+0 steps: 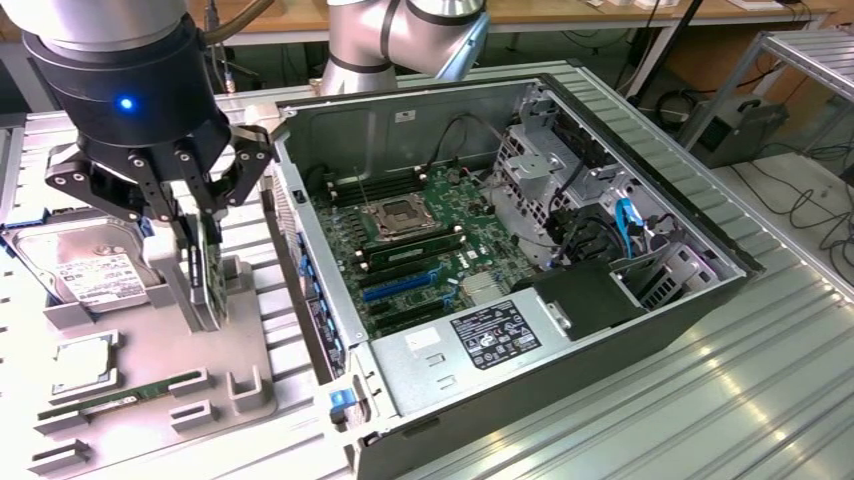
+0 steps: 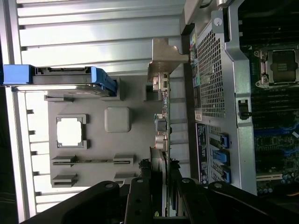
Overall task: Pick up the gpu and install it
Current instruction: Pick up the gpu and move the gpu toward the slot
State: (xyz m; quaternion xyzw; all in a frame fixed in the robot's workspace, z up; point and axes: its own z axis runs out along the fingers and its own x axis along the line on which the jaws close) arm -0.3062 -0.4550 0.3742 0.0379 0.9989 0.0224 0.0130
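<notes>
The gpu [image 1: 204, 275] is a thin dark card standing on edge in a slot of the grey holder tray [image 1: 147, 410], at the exterior view's left. My gripper [image 1: 196, 215] hangs straight above it, its two fingers pressed against the card's upper edge, one on each face. In the wrist view the gpu [image 2: 163, 116] appears edge-on, with its silver bracket [image 2: 163, 58] at the far end. There my gripper [image 2: 162, 186] is shut on the near end. The card's lower edge still rests in the holder.
The open computer case [image 1: 641, 330] lies to the exterior view's right of the tray, with blue expansion slots [image 1: 400, 287] on its motherboard. Its perforated rear wall [image 2: 212, 70] is close beside the card. Also on the tray [image 2: 93, 95]: a hard drive [image 1: 87, 265], a processor [image 1: 83, 365], a RAM stick [image 1: 114, 400].
</notes>
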